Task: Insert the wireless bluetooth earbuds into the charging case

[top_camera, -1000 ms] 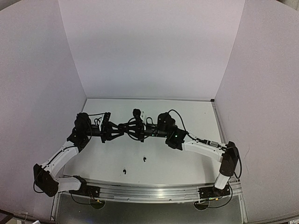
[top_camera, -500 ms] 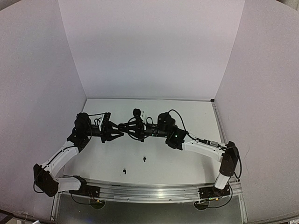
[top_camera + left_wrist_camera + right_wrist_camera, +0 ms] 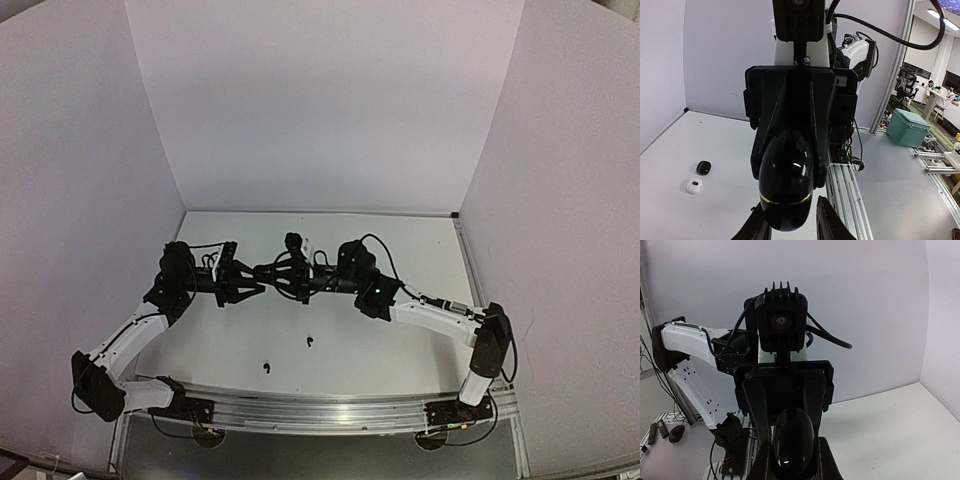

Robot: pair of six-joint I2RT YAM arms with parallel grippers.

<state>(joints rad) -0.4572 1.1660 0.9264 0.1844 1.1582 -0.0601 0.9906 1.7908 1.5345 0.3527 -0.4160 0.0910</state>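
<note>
Aloft, right claw clamps the black case; left claw flanks it, jaws apart.

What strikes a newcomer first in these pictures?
Above the table, the left claw and the right claw face each other with a glossy black charging case between them. Toward the table's front edge lie one tiny dark earbud and a second earbud; farther back sit a small black case and a small white case.
</note>
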